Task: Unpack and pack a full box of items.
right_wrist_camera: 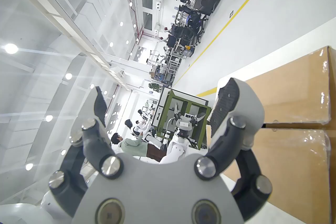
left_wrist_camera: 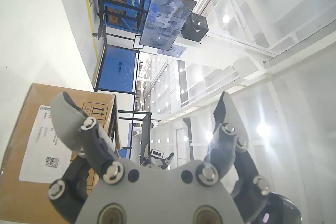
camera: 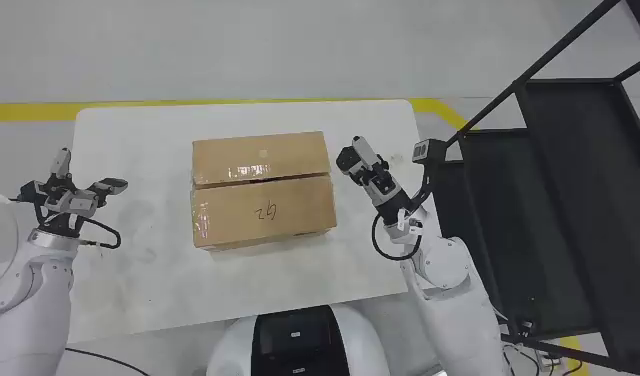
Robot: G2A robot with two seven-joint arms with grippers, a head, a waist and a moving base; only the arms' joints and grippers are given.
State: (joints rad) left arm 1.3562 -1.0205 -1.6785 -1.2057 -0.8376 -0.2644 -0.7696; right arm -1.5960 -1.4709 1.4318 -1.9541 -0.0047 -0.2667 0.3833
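The box [camera: 262, 189] sits shut at the middle of the white desk [camera: 140, 276]. Its 2 top flaps meet along a seam that runs from 9 o'clock to 3 o'clock. A glossy film, probably tape, shows over the cardboard near that seam in the right wrist view [right_wrist_camera: 294, 104]. No items lie out on the desk, so what the box holds cannot be told.

The left gripper [camera: 85, 176] hangs over the desk's edge at 9 o'clock from the box, well apart from it. Its fingers [left_wrist_camera: 65, 109] are spread wide and hold nothing, and beyond them is a labelled side of the box [left_wrist_camera: 29, 101].

The right gripper [camera: 352, 154] is just beside the box at 3 o'clock. Its fingers [right_wrist_camera: 228, 101] are also spread and empty, and whether they touch the cardboard I cannot tell.

By my reading the task stands at its very start, with 0 steps done. The seam has to be opened and the flaps folded back. Then every item must come out onto the desk, go back in, and the flaps be closed again. The right arm looks best placed to start on the flaps.
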